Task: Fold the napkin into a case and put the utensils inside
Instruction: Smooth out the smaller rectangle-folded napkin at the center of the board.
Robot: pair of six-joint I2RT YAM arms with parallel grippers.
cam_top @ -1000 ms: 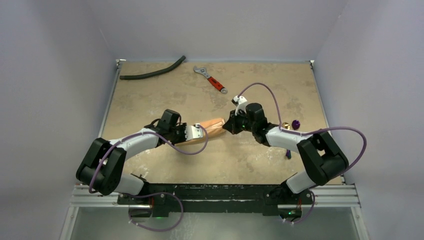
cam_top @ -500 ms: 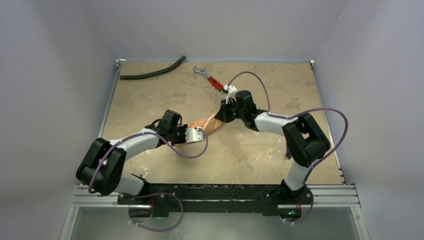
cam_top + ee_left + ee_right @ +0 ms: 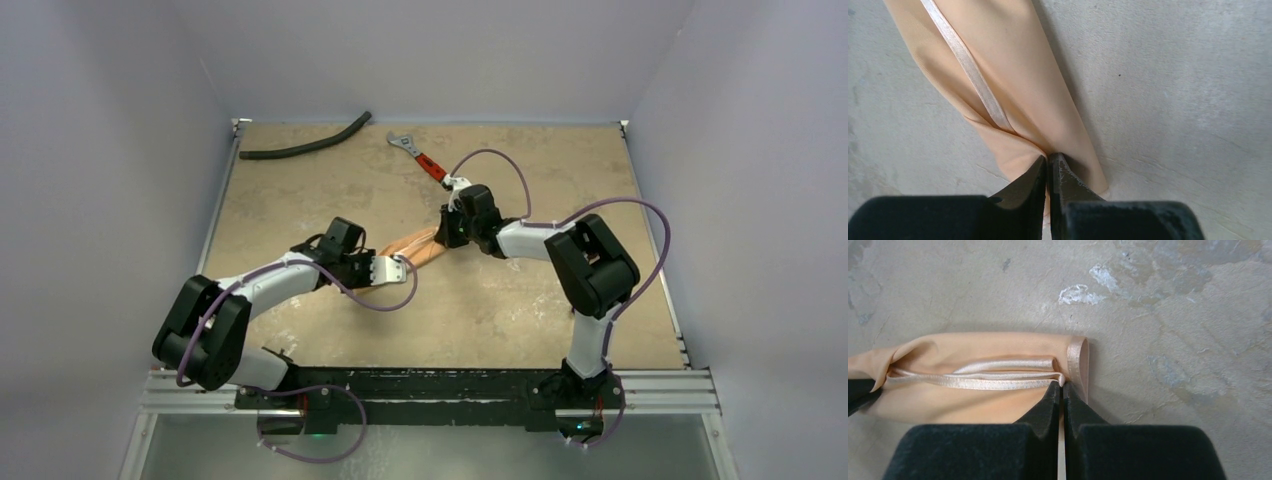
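The peach-orange napkin [image 3: 416, 246] lies as a narrow folded band on the table, slanting between my two grippers. I cannot tell whether it forms a case. My left gripper [image 3: 398, 268] is shut on the napkin's near end; the left wrist view shows its tips [image 3: 1048, 160] pinching the cloth [image 3: 1013, 85]. My right gripper [image 3: 446, 231] is shut on the far end. In the right wrist view it [image 3: 1062, 386] clamps the satin-hemmed corner of the napkin [image 3: 973, 347]. The utensils are hidden; my right arm covers the right side of the table.
A red-handled wrench [image 3: 421, 159] lies just beyond the right gripper. A curved black hose [image 3: 305, 144] rests at the far left corner. My right arm's elbow [image 3: 590, 262] stands high over the table's right half. Grey walls close in three sides.
My right gripper has swung left and away from me with the napkin's end, and its elbow followed. The napkin is still a slanted band of about the same length. The left gripper stayed put.
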